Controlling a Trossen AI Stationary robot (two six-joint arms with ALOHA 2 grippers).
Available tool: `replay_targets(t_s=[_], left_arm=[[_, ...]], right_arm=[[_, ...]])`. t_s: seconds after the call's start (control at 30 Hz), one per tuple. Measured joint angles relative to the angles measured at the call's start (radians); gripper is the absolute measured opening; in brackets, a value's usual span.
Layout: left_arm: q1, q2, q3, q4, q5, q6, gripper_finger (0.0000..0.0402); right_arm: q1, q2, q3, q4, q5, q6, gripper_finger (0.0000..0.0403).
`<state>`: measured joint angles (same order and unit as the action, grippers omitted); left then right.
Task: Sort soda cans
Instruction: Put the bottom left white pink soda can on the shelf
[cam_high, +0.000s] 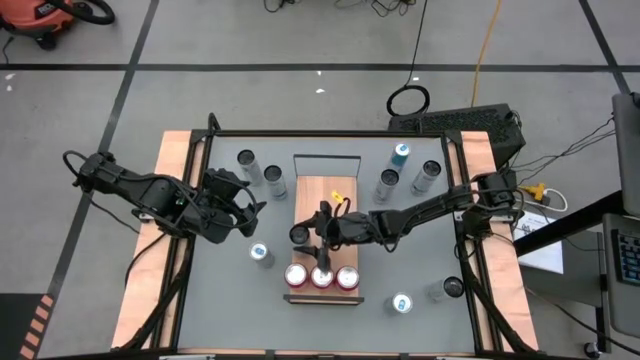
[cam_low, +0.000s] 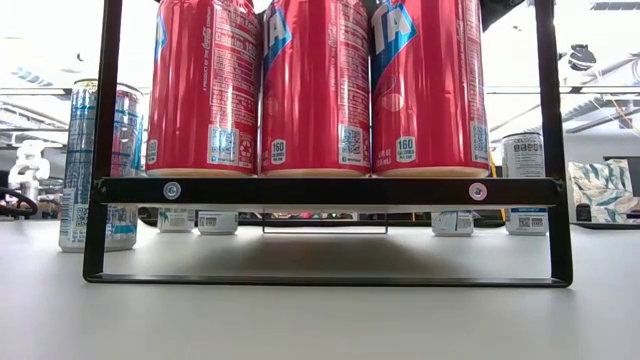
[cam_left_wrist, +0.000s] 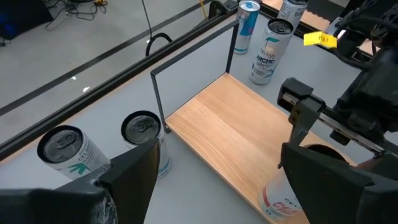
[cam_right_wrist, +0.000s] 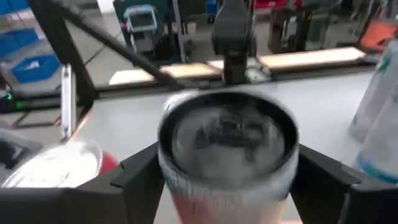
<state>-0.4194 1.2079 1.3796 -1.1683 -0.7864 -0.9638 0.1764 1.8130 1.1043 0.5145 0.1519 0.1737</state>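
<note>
Three red soda cans (cam_high: 322, 277) stand in a row on the near edge of a wooden shelf (cam_high: 325, 195) in a black frame; they fill the low view (cam_low: 315, 85). Just behind the left red can is a silver-grey can with red lettering and a dark top (cam_high: 300, 234), with my right gripper (cam_high: 303, 238) opening around it. My left gripper (cam_high: 243, 205) hovers open above the table left of the shelf, with nothing between its fingers (cam_left_wrist: 134, 177). My right gripper has the silver-grey can between its two fingers (cam_right_wrist: 134, 177), one on each side of the upper wall (cam_right_wrist: 169, 180). The fingers come nearly level from the table's right. The can stands upright; its base is hidden in every view.
Two silver cans (cam_high: 258, 168) stand far left. A blue can (cam_high: 401, 153) and two silver ones (cam_high: 408, 177) stand far right. One blue can (cam_high: 260, 253) is near left. A blue one (cam_high: 401, 303) and a silver one (cam_high: 452, 288) are near right.
</note>
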Motion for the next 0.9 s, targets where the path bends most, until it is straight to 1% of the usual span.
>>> replay_targets(t_s=[0.1,0.23,0.57,0.9], left_arm=[[0.000,0.000,0.000,0.000,0.000,0.000,0.0333],[0.000,0.000,0.000,0.001,0.000,0.000,0.0333],[0.000,0.000,0.000,0.001,0.002,0.001,0.0333],[0.000,0.000,0.000,0.000,0.005,0.002,0.0333]], right_arm=[[0.001,0.002,-0.003,-0.010,-0.002,0.007,0.0296],[0.002,-0.005,-0.002,-0.044,0.000,0.022,0.0308],[0.002,-0.009,-0.002,-0.052,-0.008,0.027,0.0311],[0.002,-0.041,-0.002,-0.061,-0.023,0.045,0.0311]])
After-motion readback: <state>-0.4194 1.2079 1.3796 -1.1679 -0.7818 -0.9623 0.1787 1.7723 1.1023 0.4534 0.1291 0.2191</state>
